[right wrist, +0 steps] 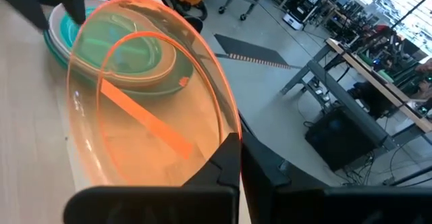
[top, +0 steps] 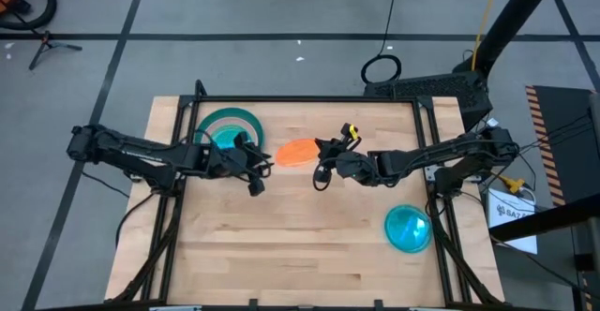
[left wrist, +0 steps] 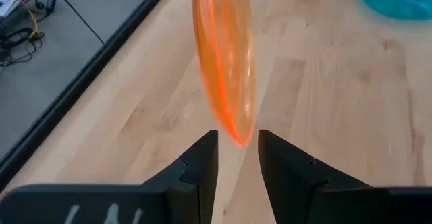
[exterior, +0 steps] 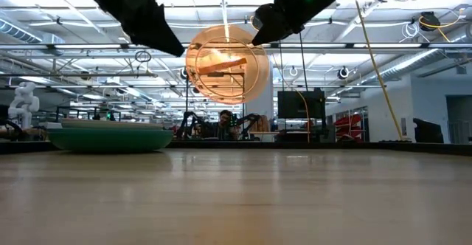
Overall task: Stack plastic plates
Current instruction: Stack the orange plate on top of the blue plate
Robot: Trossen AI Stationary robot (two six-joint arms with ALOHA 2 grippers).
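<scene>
High view: orange plate [top: 298, 152] held up between both arms over the worktop [top: 300, 245].
It is translucent, rim clamped in the right hand [top: 330, 148]. The left hand [top: 265, 164] reaches in open, fingers [left wrist: 202, 163] either side of its edge. Green stack [top: 227, 126] sits behind; blue plates [top: 408, 229] lie well apart.

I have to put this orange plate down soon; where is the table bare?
Bare wood spans the whole near half, left of the translucent blue plates. It is crowded at the far edge: green-and-teal plate stack, translucent orange plate, left tool and right tool.
</scene>
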